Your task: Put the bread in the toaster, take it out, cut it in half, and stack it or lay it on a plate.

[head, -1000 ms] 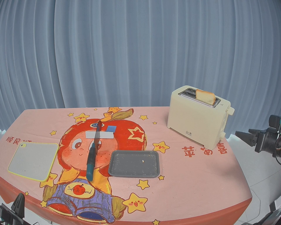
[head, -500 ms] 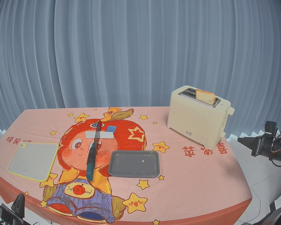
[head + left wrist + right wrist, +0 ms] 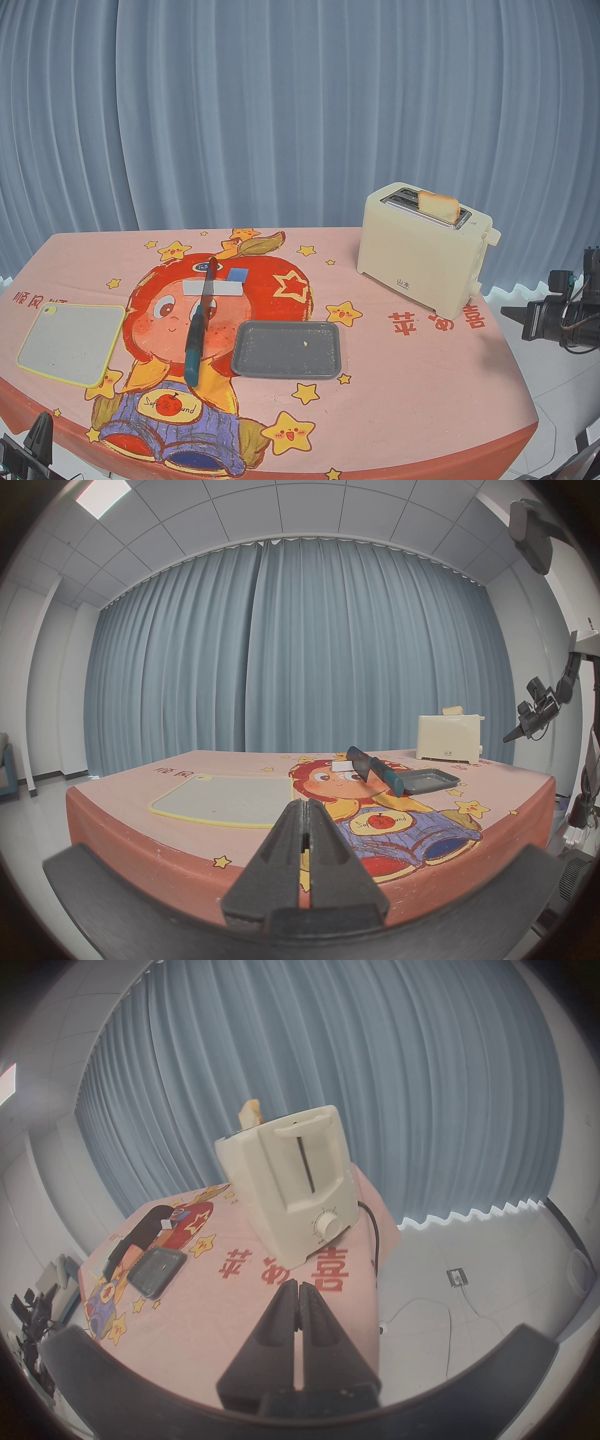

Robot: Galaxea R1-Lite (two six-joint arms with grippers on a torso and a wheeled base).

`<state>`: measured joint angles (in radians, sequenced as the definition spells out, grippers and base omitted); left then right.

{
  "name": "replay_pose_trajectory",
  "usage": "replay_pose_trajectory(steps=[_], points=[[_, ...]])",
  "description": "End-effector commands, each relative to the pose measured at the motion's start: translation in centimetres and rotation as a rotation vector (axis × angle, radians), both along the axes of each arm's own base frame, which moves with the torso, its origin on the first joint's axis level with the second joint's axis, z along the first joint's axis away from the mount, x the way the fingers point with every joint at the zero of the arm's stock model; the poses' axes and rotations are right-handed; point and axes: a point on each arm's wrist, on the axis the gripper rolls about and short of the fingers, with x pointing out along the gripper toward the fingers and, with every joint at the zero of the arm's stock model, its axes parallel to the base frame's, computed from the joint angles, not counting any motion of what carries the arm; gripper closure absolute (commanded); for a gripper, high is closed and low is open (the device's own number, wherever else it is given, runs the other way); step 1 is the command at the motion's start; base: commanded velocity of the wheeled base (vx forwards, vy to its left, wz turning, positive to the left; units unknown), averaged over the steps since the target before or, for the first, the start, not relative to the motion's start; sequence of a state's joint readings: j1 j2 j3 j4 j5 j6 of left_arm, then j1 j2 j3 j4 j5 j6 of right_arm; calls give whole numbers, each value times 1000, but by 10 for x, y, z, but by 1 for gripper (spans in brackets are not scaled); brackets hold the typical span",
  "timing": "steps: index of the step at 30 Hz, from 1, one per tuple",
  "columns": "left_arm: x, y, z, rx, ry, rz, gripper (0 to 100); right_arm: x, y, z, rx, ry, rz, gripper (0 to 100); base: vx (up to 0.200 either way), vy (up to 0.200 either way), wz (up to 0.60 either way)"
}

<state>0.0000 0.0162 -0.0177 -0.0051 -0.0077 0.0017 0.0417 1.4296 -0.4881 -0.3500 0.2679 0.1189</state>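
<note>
Time to push the toaster's lever down. The right end effector [image 3: 299, 1288] is pinched together, like the left end effector [image 3: 306, 811].

Right gripper sinks beside the table
The right gripper [image 3: 509, 312] drops lower off the right edge of the table [image 3: 437, 387], now sitting below the top of the toaster [image 3: 425, 250] and levelling out from its tilt.

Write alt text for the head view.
Bread sticks up out of the toaster at the table's far right. A knife, a tray and a board lie to its left; the right gripper hangs beyond the right edge.
</note>
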Motion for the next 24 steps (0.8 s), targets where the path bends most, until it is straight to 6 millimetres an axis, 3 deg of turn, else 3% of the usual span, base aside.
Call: replay_pose_trajectory(steps=[1,7,24], points=[[0,0,-5,0,2,0,100,20,-3,-14,-1,31,-24,100,0,0,0],[0,0,-5,0,0,0,100,30,-3,-29,-15,32,-43,100,0,0,0],[0,0,-5,0,2,0,100,38,5,-32,-34,28,-28,100,0,0,0]])
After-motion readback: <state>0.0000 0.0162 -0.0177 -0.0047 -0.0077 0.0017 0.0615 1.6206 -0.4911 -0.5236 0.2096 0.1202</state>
